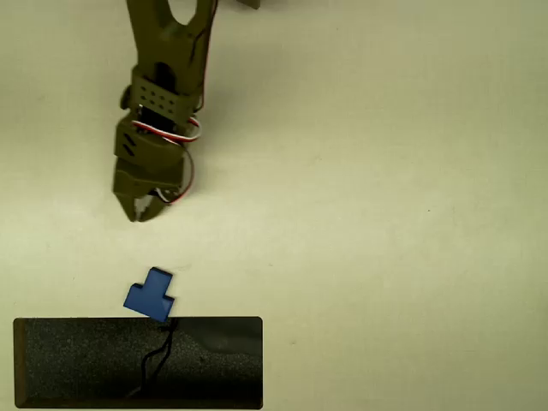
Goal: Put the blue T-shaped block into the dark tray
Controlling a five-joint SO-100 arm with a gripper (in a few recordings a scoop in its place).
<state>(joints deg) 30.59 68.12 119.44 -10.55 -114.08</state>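
Note:
The blue T-shaped block (pixel 151 295) lies flat on the pale table, its lower corner touching the top rim of the dark tray (pixel 68 364). That black tray fills the bottom left of the overhead view, and a thin black squiggly line (pixel 159 349) runs across its speckled floor. My olive-green gripper (pixel 143 214) points down the picture, roughly a hand's width above the block and apart from it. A narrow gap shows between its fingertips, and nothing is held in them.
My arm (pixel 167 51) reaches in from the top edge, with red and white wires at its wrist. A small dark object (pixel 248 3) sits at the top edge. Bare pale table spreads across the whole right side.

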